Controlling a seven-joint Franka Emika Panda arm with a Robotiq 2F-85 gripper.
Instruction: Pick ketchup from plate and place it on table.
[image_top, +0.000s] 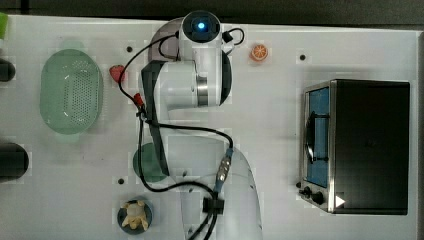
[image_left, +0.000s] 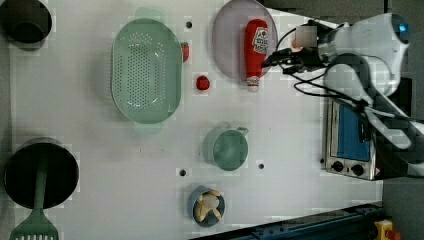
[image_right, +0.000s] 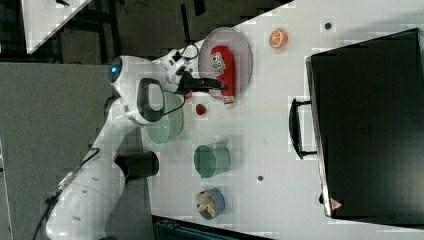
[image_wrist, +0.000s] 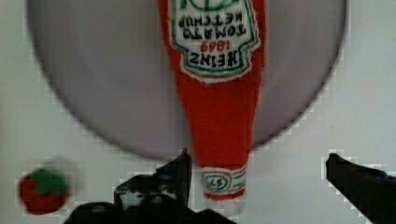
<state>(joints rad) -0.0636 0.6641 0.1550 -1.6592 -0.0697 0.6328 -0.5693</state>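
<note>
Ketchup (image_wrist: 219, 107) on plate (image_wrist: 102, 93); cap between spread-wide fingers (image_wrist: 180, 175); untouched

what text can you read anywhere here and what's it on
"HEINZ", on the ketchup label, upside down in the wrist view
"TOMATO KETCHUP", same label
"1869", red, same label
"57", on the band by the ketchup's cap
Green text at the label's edge: cut off, unreadable
Warning triangle on the oven corner: a sign, no words
</note>
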